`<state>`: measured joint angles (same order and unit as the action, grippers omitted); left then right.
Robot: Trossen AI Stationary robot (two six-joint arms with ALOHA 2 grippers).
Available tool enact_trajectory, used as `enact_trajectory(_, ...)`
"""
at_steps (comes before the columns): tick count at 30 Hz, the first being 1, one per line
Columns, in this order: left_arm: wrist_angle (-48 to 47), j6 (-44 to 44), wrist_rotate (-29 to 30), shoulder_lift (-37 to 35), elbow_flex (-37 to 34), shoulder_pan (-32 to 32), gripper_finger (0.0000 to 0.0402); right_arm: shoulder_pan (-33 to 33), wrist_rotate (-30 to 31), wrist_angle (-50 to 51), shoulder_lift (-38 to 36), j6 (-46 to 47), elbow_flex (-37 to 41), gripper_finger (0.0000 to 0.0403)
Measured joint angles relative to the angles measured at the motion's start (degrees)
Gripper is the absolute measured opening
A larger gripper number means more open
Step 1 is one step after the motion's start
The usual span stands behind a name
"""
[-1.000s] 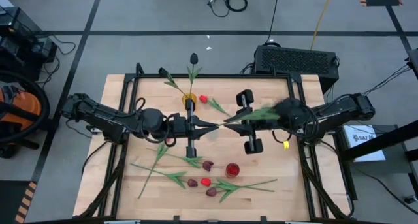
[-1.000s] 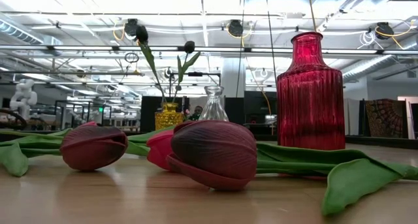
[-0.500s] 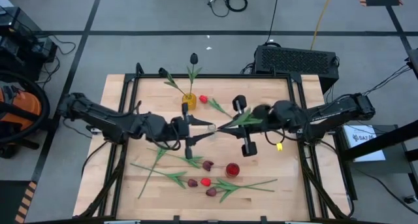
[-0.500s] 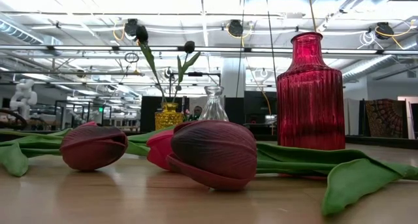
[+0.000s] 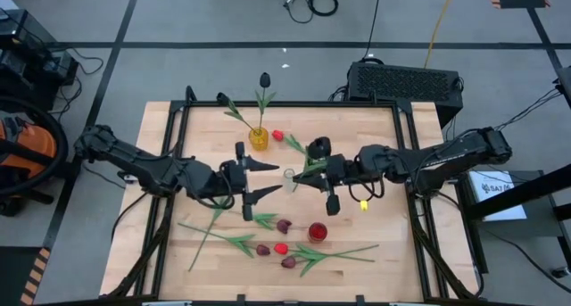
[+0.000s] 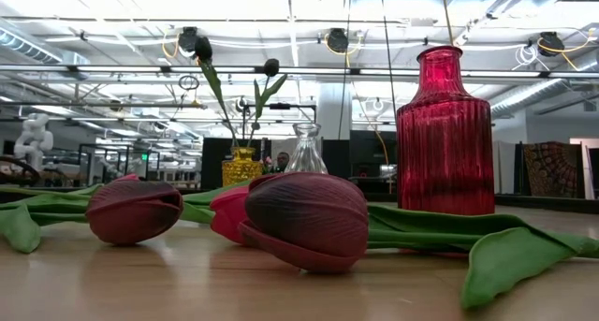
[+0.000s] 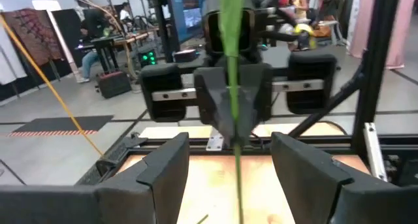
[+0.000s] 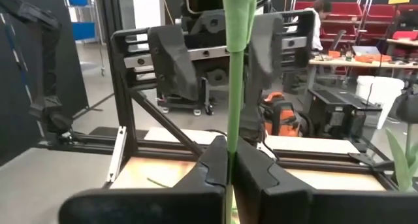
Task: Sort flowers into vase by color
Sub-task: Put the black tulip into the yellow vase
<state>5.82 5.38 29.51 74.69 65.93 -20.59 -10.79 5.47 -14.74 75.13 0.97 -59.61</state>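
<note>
Over the last second the right gripper (image 5: pixel 314 167) has travelled from right of the clear vase (image 5: pixel 289 175) to just beside it, carrying a flower (image 5: pixel 314 164) by its green stem; the right wrist view shows its fingers (image 8: pixel 209 172) clamped together on that stem. The left gripper (image 5: pixel 259 178) has backed away from the vase on the opposite side, and its fingers (image 7: pixel 163 165) are spread apart with nothing between them. My reading is that the flower now rests wholly with the right arm, which looks to be bringing it to a vase. There are three vases: clear, yellow (image 5: pixel 259 138) beyond it with two dark-headed flowers standing in it, and red (image 5: pixel 318 231) in front. One red flower (image 5: pixel 278 136) lies beside the yellow vase. In front of the clear vase four lie loose on the table (image 5: pixel 169 128): three dark heads and one red.
</note>
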Motion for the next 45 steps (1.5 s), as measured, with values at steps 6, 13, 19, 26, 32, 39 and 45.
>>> enact_trajectory(6, 3.77, 2.88, 0.02, 1.89, 0.0, 2.73, 0.0221, -0.15, 0.4, 0.55, 2.98, -3.85, 0.0, 0.0001)
enact_trajectory(13, 1.4, 2.95, -2.9, 3.15, 0.0, 4.6, 0.0222, 1.84, 0.36, -3.29, 6.97, -4.66, 0.0, 0.0004)
enact_trajectory(19, -0.83, 2.61, -3.51, 3.15, 0.0, 4.6, 0.0222, 2.54, 0.11, -4.54, 9.08, -4.7, 0.0, 0.0005)
enact_trajectory(26, -6.19, 1.9, -5.59, 2.83, 0.08, 4.43, 0.0222, 2.79, -0.02, -3.65, 9.2, -4.85, 0.08, 0.0006)
enact_trajectory(32, -13.09, -1.72, -8.59, 0.34, -0.04, 3.88, 0.0222, 2.89, 0.86, -4.53, 8.63, -4.59, -0.04, 0.0006)
enact_trajectory(39, -8.48, -2.03, -8.55, 0.51, -0.02, 3.62, 0.0222, 2.89, 0.55, -4.53, 8.76, -4.57, 0.0, 0.0006)
enact_trajectory(45, -1.73, -1.55, -8.39, 2.42, 0.06, 4.48, 0.0222, 2.86, 0.4, -4.75, 8.76, -4.38, 0.0, 0.0006)
